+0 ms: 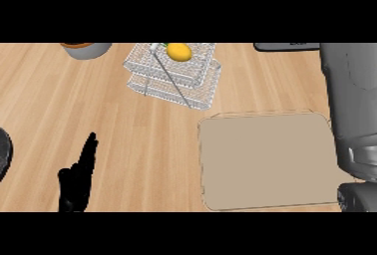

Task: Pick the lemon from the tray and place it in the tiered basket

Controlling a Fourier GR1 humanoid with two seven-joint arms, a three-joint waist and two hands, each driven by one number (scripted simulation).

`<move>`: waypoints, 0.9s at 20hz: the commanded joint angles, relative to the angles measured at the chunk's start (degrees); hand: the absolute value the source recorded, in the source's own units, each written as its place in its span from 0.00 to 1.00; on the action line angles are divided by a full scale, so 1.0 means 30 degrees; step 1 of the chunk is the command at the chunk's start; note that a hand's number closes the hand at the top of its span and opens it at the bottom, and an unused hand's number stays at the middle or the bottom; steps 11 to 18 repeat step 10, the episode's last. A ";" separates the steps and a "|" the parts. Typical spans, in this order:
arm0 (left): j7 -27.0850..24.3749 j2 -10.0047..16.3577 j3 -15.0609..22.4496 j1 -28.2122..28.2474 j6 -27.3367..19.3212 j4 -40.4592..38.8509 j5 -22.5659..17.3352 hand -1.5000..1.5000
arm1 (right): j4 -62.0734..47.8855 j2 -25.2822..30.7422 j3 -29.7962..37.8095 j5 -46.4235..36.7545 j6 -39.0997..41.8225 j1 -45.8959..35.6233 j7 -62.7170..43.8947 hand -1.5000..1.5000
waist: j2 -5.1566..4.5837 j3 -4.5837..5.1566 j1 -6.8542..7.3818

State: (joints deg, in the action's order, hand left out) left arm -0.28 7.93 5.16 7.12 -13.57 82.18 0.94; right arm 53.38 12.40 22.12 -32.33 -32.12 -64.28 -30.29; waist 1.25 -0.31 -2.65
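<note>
While the lemon (pixel 179 51) sits in the top level of the tiered basket (pixel 175 92), the left hand (pixel 74 187) shows well apart at lower left, fingers (pixel 90 149) straight and open.

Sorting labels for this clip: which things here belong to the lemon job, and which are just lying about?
Job: lemon, lying in the tiered basket; tray; left hand, resting open lower left.
Lying about: grey pot; dark thing at the top edge; dark thing at the left edge.

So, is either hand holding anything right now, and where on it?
Nothing that shows. The left hand rests open and empty; the right hand is out of view. The lemon lies in the tiered basket, untouched.
</note>
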 commanded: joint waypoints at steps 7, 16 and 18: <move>0.0283 -0.0401 -0.0102 0.0212 -0.0375 -0.0386 0.0055 0.50 | 0.9286 0.4777 0.2358 0.4976 0.8038 0.7441 -0.1369 0.00 | -0.0054 0.0092 -0.0614; 0.0790 -0.0017 -0.0369 -0.0326 -0.0115 -0.0372 -0.0064 0.50 | 1.2159 0.5378 0.3593 0.7136 1.0198 0.9949 -0.2095 0.00 | -0.0094 0.0092 -0.0574; 0.0790 -0.0017 -0.0369 -0.0326 -0.0115 -0.0372 -0.0064 0.50 | 1.2159 0.5378 0.3593 0.7136 1.0198 0.9949 -0.2095 0.00 | -0.0094 0.0092 -0.0574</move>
